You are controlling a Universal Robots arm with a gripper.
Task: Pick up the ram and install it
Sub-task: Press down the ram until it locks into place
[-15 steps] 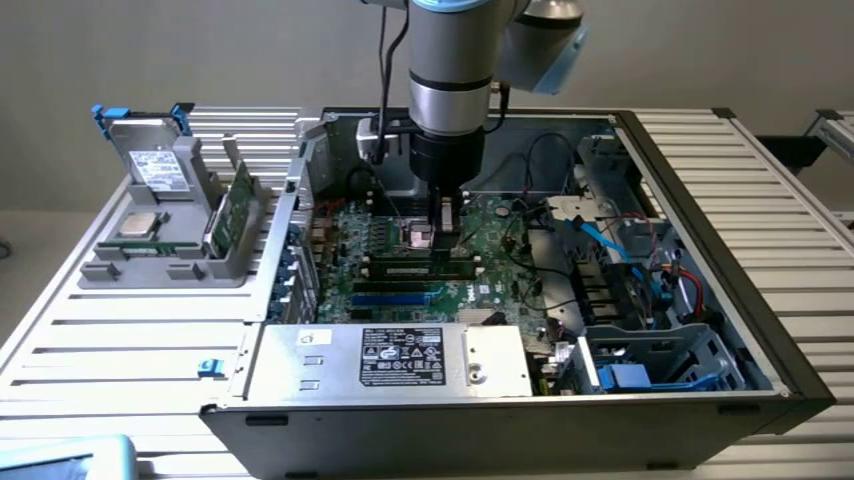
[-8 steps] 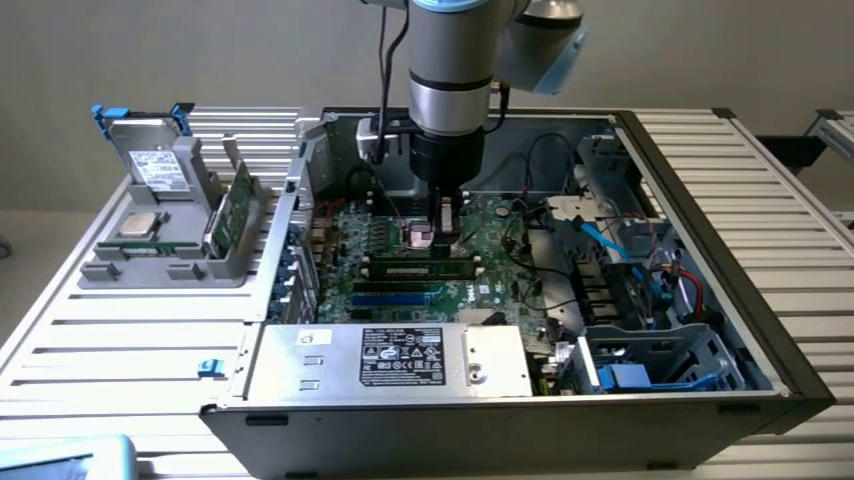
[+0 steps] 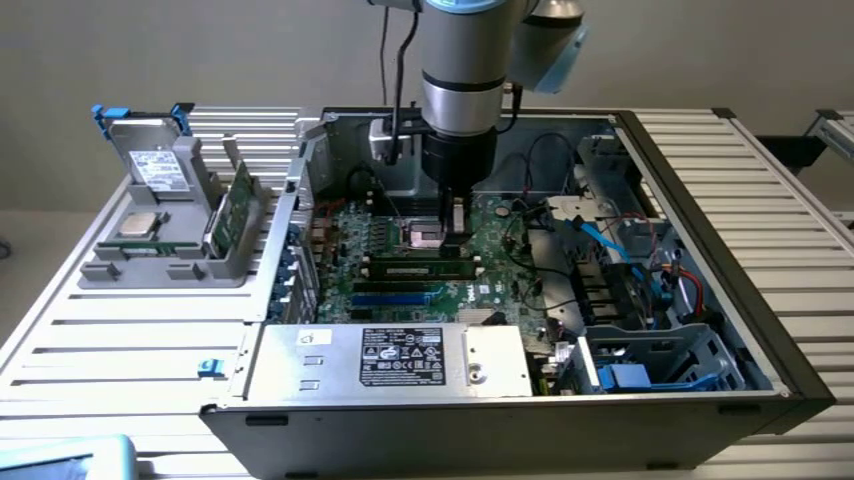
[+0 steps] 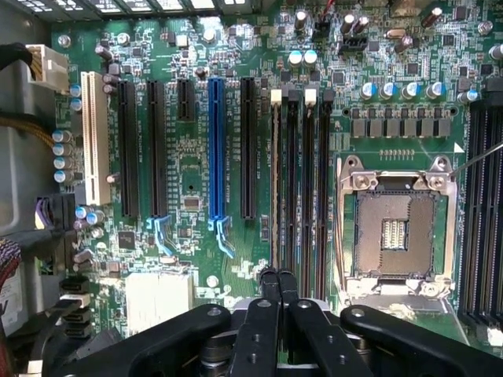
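Note:
In the exterior view the arm reaches straight down into the open computer case (image 3: 694,200). My gripper (image 3: 459,245) is low over the motherboard (image 3: 501,235), just beside the processor socket (image 3: 427,236). A long green ram stick (image 3: 420,268) with dark chips lies along the memory slots below the socket, and my gripper stands at its end toward the exterior view's right. In the wrist view my gripper (image 4: 279,276) is shut, fingertips pressed together with nothing between them, over one end of the black memory slots (image 4: 299,181). The open socket (image 4: 395,232) is beside them.
A grey holder (image 3: 160,265) on the slatted table at the exterior view's left carries a boxy drive (image 3: 158,165), a square silver chip (image 3: 138,224) and an upright green board (image 3: 234,212). The power supply (image 3: 400,360), cables (image 3: 601,245) and a drive cage (image 3: 654,365) crowd the case.

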